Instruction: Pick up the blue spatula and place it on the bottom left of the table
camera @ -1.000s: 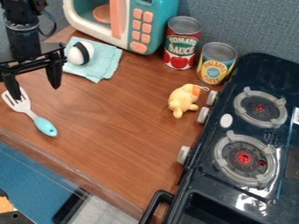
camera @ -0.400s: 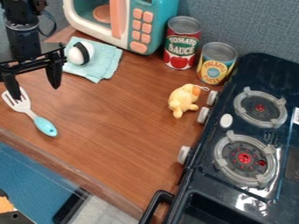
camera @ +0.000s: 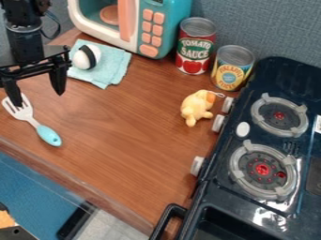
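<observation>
The black gripper (camera: 39, 97) hangs at the upper left, open, with its two fingers wide apart and nothing between them. Under its left finger lies the white slotted head of the spatula (camera: 48, 135), partly hidden by that finger; whether they touch I cannot tell. The spatula's blue handle points down and to the right, toward the near edge of the brown wooden table (camera: 125, 140).
A light blue cloth (camera: 115, 70) carries a white and black toy (camera: 87, 56) right of the gripper. Behind are a toy microwave (camera: 150, 28) and two cans (camera: 195, 46). A yellow plush (camera: 197, 108) lies beside the dark stove (camera: 251, 140).
</observation>
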